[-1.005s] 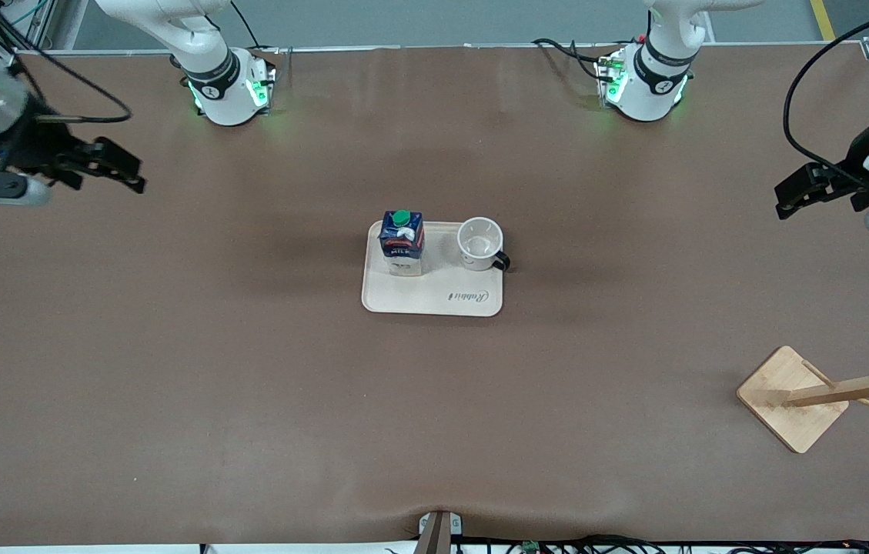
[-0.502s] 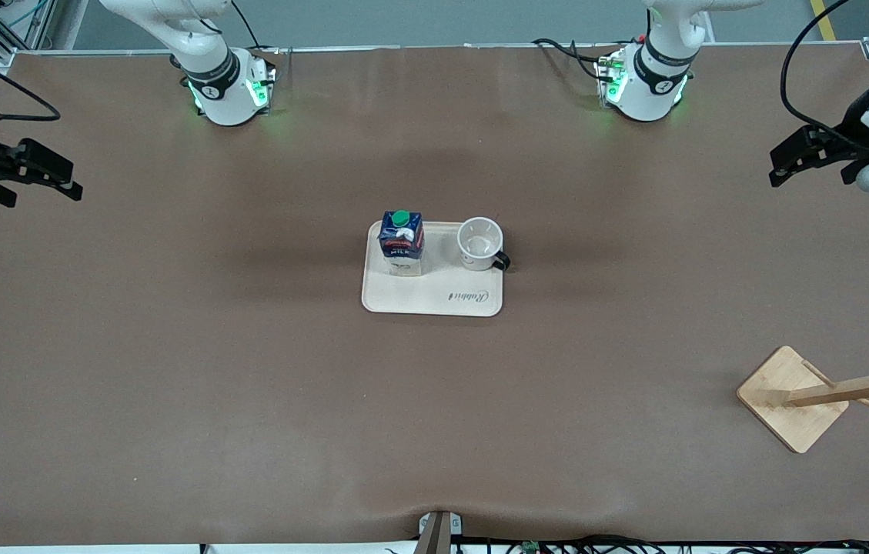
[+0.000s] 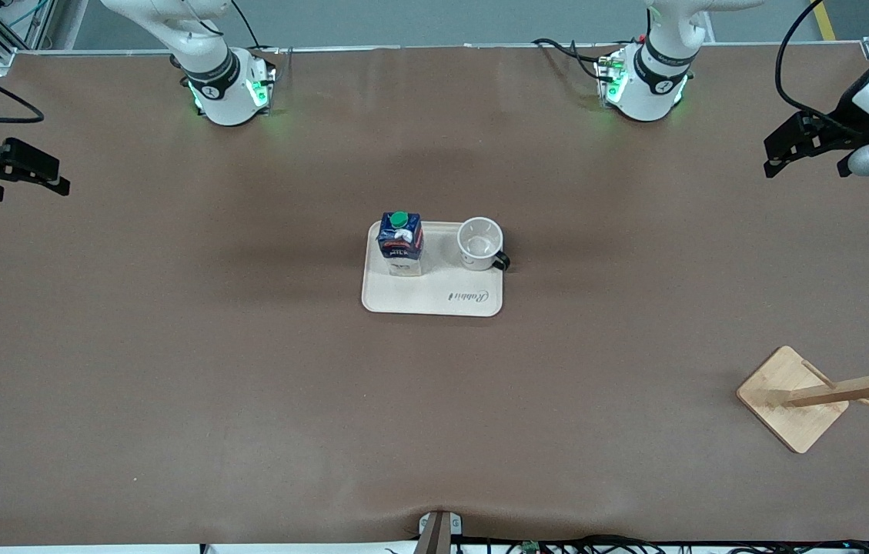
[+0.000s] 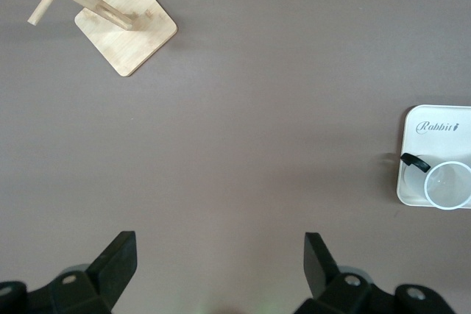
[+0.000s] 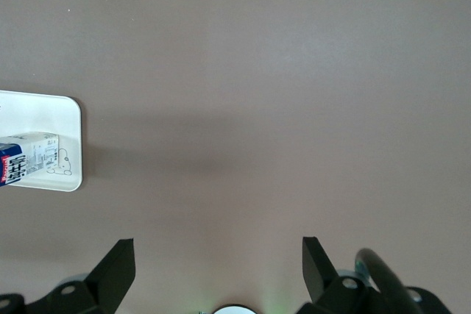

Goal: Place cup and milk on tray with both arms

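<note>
The cream-white tray (image 3: 434,298) lies in the middle of the table. The dark blue milk carton (image 3: 400,242) with a green cap stands upright on the tray's end toward the right arm. The white cup (image 3: 479,244) stands upright on the tray's other end, its black handle over the rim. My left gripper (image 3: 771,158) hangs open and empty over the left arm's end of the table. My right gripper (image 3: 58,175) hangs open and empty over the right arm's end. The left wrist view shows the open gripper (image 4: 221,255), the tray (image 4: 434,126) and cup (image 4: 449,185). The right wrist view shows the open gripper (image 5: 218,259), the tray (image 5: 37,112) and milk (image 5: 26,158).
A wooden rack with a square base (image 3: 792,398) and pegged pole stands upright near the left arm's end, nearer the front camera; it also shows in the left wrist view (image 4: 126,31). Brown table surface surrounds the tray.
My right gripper has drawn away from the tray toward its own end of the table, and my left gripper has moved a little away from the front camera, both still open and empty. The tray, milk and cup have not moved.
</note>
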`<state>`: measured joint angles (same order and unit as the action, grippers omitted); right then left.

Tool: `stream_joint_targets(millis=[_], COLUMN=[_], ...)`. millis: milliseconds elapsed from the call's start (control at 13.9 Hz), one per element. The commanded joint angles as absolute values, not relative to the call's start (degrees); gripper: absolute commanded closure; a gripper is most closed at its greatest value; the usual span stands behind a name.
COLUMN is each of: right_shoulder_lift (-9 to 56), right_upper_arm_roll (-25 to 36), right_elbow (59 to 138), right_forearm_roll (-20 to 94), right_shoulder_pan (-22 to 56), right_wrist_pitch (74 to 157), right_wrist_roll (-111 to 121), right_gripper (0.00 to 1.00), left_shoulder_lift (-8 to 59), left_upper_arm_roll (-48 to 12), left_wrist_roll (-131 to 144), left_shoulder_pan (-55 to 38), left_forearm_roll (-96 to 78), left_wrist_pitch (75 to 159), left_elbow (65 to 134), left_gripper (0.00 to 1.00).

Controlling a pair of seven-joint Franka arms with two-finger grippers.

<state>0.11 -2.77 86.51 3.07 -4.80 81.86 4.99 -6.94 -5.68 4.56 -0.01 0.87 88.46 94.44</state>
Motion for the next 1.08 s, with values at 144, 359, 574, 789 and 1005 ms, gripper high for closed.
stream_joint_targets(millis=[144, 359, 574, 789, 1005], right_shoulder_lift=[0.1, 0.1, 0.2, 0.2, 0.2], right_upper_arm_roll=[-3.1, -3.2, -3.2, -3.1, -3.1], right_elbow=[85.9, 85.8, 85.8, 85.8, 85.8], right_forearm_roll=[0.8, -0.5, 0.1, 0.1, 0.1], right_shoulder_pan=[-5.2, -5.0, -5.3, -5.3, -5.4], right_wrist_pitch=[81.0, 81.0, 80.8, 80.7, 80.6], right_wrist_roll=[5.4, 5.4, 5.2, 5.2, 5.2], right_gripper=[0.00, 0.00, 0.00, 0.00, 0.00], left_shoulder_lift=[-6.6, -6.5, -6.2, -6.1, -5.4], left_upper_arm_roll=[-5.5, -5.5, -5.5, -5.5, -5.5], left_wrist_roll=[3.5, 3.5, 3.6, 3.5, 3.8], left_shoulder_pan=[0.3, 0.3, 0.1, 0.2, 0.3], left_forearm_roll=[-0.1, -0.1, -0.1, -0.1, -0.1], left_wrist_pitch=[86.9, 86.0, 85.9, 85.3, 84.5], left_elbow=[92.3, 91.6, 91.6, 91.5, 91.1], left_gripper=[0.00, 0.00, 0.00, 0.00, 0.00])
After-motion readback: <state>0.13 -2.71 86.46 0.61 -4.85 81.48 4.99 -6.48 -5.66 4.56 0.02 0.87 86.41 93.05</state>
